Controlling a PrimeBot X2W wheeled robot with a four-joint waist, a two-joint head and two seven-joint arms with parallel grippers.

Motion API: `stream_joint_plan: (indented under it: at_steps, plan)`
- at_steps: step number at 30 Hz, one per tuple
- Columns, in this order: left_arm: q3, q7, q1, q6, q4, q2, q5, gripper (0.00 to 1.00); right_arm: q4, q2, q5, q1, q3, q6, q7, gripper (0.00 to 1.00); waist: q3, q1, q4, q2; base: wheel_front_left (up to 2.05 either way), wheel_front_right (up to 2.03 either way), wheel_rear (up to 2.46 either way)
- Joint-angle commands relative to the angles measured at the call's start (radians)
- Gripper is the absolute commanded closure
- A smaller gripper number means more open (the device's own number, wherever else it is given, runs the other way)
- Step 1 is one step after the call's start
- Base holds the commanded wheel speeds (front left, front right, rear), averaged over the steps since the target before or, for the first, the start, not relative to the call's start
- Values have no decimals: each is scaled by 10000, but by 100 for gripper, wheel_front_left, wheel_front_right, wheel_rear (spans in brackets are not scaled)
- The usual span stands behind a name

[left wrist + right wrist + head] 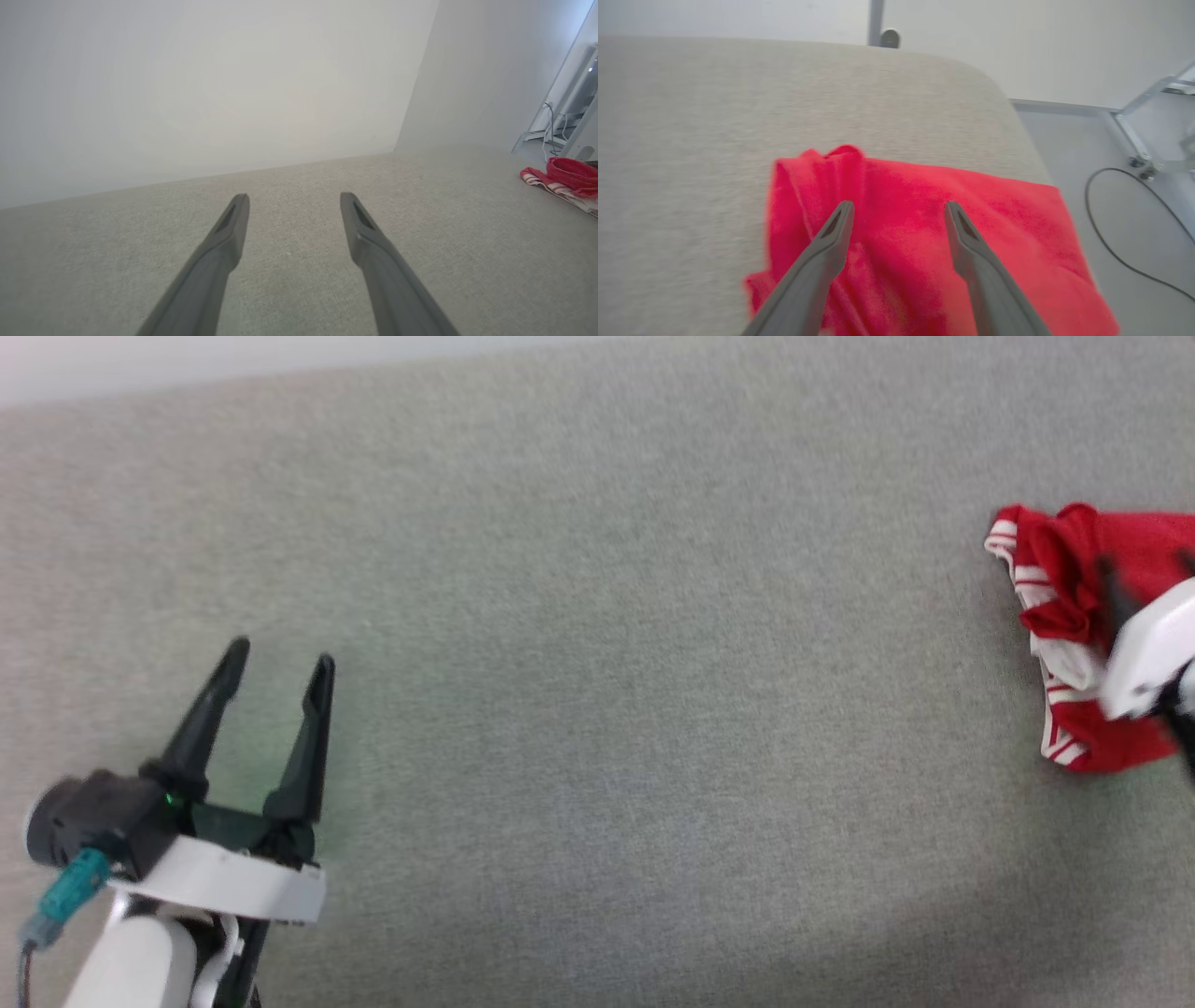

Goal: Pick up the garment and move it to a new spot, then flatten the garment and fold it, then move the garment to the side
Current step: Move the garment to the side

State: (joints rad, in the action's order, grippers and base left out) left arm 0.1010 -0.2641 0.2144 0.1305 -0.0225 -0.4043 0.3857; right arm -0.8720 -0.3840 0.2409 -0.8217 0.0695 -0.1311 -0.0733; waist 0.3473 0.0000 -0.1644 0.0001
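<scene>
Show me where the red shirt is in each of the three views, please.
Head view: shirt at the right edge, mid-height, partly under the right arm.
Left wrist view: at the far right edge, small.
Right wrist view: lower centre, behind the open right gripper.
Shared landmark: the grey surface it lies on.

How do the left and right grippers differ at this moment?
The left gripper hangs over the bare grey surface, far from the garment; the right gripper is over the garment. The left gripper is sharp in the head view; the right gripper is blurred at that view's right edge. Both are open and hold nothing.
</scene>
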Motion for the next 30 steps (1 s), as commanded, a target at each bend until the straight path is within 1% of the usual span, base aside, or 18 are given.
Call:
stream_joint_plan:
  at_steps: [1,5,6,7,10,12,21,26,30]
  plan:
    - [-50,15,-133,0,-62,53,1,0,102,59,83,177,149,8,23,0,-625,0,416,-1,0,0,0]
    - [-286,15,-555,0,-561,442,-11,0,1016,403,668,977,1025,8,119,0,-1213,0,712,-1,0,0,0]
    - [-429,15,-774,0,-856,626,-26,0,1467,564,944,1380,1404,8,242,0,-1516,0,856,-1,0,0,0]
    - [-429,15,-774,0,-856,626,-26,0,1467,564,944,1380,1404,8,242,0,-1516,0,856,-1,0,0,0]
    - [-578,10,-1019,0,-1368,845,35,0,2060,690,1255,1995,1923,8,514,0,-1969,0,1058,-1,0,0,0]
    - [-653,15,-1236,0,-1766,1020,-10,0,2528,787,1618,2689,2190,8,842,0,-2395,0,1234,-1,0,0,0]
    - [-860,15,-1810,0,-2269,1361,-269,0,3327,807,2214,4330,2262,8,1735,0,-3470,0,1506,-1,0,0,0]
    - [-912,15,-2157,0,-2201,1525,-408,0,3960,866,2479,5269,1662,8,2300,0,-3825,0,1651,-1,0,0,0]
    - [-963,15,-2470,0,-2032,1635,-532,0,4575,972,2535,6018,1145,8,2455,0,-4046,0,1736,-1,0,0,0]
